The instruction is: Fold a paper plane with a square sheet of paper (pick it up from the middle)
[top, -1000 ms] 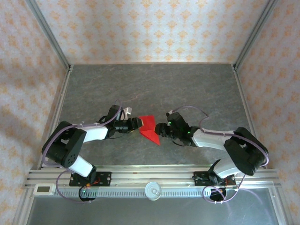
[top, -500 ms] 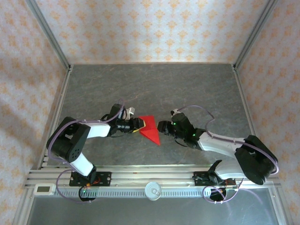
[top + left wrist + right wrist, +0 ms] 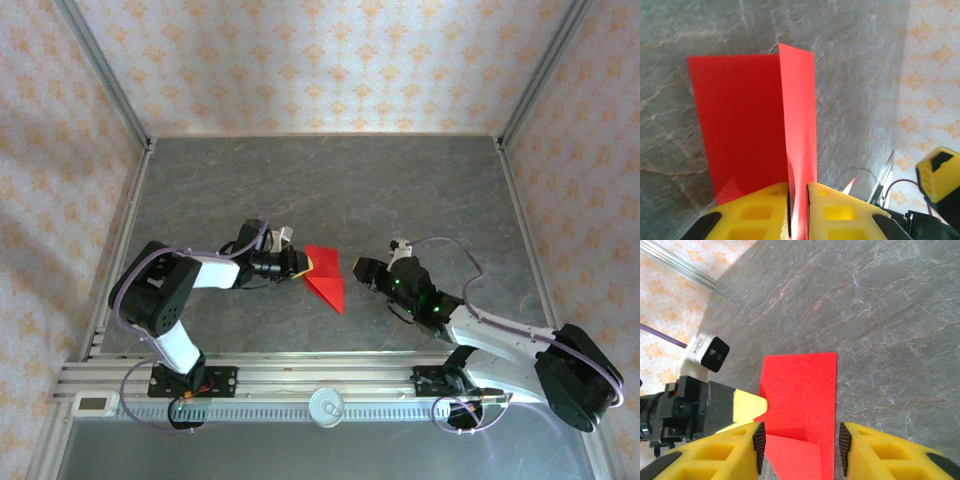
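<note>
I see bright red paper (image 3: 325, 278), a grey veined table (image 3: 330, 180), yellow fingers (image 3: 880, 455), and cream walls (image 3: 320, 60) patterned with orange motifs.

Bright, even, diffuse light, soft short shadows. Left wrist view: the square sheet of paper (image 3: 740, 125) is lighter on its raised flap.

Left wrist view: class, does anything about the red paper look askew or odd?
Yes: one flap of the red paper stands up from the table, pinched in the left claw; the rest lies flat.

Black-and-white arms (image 3: 205, 272); lilac cables (image 3: 445, 239); yellow fingers (image 3: 760, 210).
</note>
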You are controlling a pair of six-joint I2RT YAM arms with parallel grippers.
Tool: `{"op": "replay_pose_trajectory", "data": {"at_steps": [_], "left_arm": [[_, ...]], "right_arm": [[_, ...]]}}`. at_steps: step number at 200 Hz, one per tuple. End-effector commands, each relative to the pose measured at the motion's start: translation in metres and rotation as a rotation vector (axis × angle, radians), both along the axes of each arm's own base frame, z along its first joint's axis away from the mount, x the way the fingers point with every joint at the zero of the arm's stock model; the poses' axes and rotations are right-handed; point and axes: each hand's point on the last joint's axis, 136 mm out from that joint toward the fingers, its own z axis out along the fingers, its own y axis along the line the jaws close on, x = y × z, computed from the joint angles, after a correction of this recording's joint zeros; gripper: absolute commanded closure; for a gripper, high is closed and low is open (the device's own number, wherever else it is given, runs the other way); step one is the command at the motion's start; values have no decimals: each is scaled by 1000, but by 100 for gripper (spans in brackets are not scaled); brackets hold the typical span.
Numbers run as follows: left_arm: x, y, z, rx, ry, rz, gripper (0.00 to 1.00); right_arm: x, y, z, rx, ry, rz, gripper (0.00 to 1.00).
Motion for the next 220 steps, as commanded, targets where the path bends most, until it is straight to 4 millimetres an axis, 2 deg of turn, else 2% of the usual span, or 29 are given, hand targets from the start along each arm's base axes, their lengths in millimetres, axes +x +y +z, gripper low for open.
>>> {"op": "replay_pose_trajectory", "data": {"at_steps": [1,66,122,147,172,194,220], "left_arm": [[18,-5,16,-53,-55,17,87],[29,4,23,-48,-82,121,95],[40,13,28,-37,-95,215,98],[39,16,30,-28,-105,233,98],[34,12,32,-41,-100,209,95],[31,7,34,-54,-98,184,91],[31,3,40,-75,-106,161,83]], "right_arm": [[1,1,11,-5,-65,24,54],[-2,0,-20,-177,-3,89,53],[5,-1,-17,-189,8,48,52],[3,7,-14,-189,1,114,52],[-3,21,-11,-204,-11,217,53],[-3,28,-13,-241,-27,256,60],[-11,43,-19,-419,-136,312,60]]}}
